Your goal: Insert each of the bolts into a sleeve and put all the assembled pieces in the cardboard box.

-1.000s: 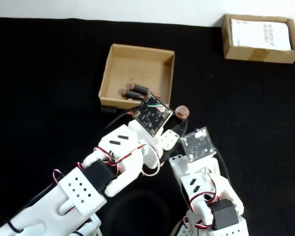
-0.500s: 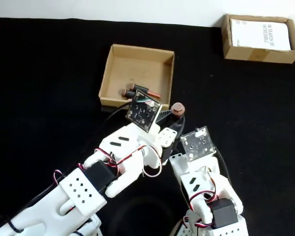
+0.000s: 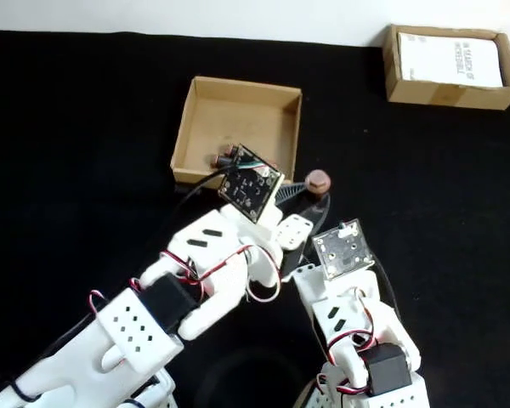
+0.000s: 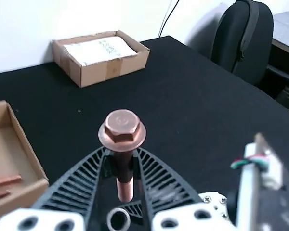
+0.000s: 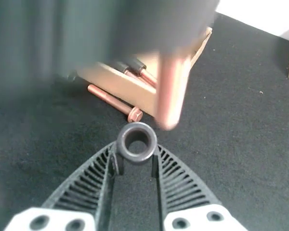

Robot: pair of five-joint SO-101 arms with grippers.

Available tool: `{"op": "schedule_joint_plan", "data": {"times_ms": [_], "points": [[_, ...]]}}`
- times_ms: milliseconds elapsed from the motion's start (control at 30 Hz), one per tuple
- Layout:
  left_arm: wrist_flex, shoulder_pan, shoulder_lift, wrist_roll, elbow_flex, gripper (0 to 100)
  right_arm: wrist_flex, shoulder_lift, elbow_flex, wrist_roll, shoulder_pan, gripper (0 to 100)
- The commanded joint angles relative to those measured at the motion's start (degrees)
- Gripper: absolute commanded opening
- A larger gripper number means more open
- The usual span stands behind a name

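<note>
My left gripper (image 4: 120, 155) is shut on a copper bolt (image 4: 121, 131), held upright with its hex head up; its head (image 3: 317, 180) shows just right of the cardboard box (image 3: 197, 127). My right gripper (image 5: 136, 153) is shut on a dark sleeve (image 5: 136, 143), bore facing up. The bolt's tip (image 4: 125, 192) hangs just above the sleeve's opening (image 4: 118, 220), slightly off to one side in the right wrist view. Assembled pieces (image 3: 229, 156) lie in the box near its front wall. A loose bolt (image 5: 113, 101) lies on the table against the box.
A second cardboard box (image 3: 452, 66) with white paper in it stands at the far right. The table is covered in black cloth (image 3: 85, 170). An office chair (image 4: 245, 38) stands beyond the table's edge. Both arms crowd the front centre.
My left gripper has raised the bolt a little. The right arm has barely moved.
</note>
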Motion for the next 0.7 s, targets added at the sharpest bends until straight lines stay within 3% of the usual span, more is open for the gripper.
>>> {"op": "schedule_joint_plan", "data": {"times_ms": [0,667], "points": [[2.8,0.5,0.0,-1.1,-4.1,1,-1.4,0.1,-1.5,0.3,-0.2,0.7],[5.5,-0.1,-0.1,-0.9,-2.8,1,-1.4,0.1,-1.6,0.4,-0.2,0.7]]}}
